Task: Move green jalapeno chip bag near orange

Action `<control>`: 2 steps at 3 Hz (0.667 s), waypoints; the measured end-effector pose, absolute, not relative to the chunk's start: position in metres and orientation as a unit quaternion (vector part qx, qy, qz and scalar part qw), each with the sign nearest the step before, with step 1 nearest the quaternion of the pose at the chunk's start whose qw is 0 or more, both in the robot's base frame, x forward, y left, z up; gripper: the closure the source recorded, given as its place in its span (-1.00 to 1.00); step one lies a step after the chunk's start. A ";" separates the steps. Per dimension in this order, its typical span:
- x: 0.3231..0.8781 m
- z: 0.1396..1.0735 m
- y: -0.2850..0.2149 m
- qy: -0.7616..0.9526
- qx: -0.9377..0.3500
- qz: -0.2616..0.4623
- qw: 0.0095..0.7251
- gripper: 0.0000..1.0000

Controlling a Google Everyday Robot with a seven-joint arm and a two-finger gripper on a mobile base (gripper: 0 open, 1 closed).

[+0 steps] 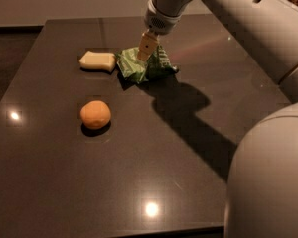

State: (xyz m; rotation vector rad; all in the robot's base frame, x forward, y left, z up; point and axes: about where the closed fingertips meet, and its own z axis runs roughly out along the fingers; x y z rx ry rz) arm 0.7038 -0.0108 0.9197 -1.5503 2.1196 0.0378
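The arm (228,14) is reached down from the upper right over the far part of the dark table (49,182), with the gripper (145,51) pointed steeply downward and open at the raised top of the green chip bag (151,68). The bag is crumpled on the table, its long axis laid left to right, with the right end turned slightly toward the camera. A pale yellow block (97,61) is seen just beside its left end. The orange (95,114) is set apart, nearer the camera.
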 end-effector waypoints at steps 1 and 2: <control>0.704 0.918 -0.010 0.780 -0.571 0.014 0.254 -1.00; 0.704 0.918 -0.010 0.780 -0.571 0.014 0.254 -1.00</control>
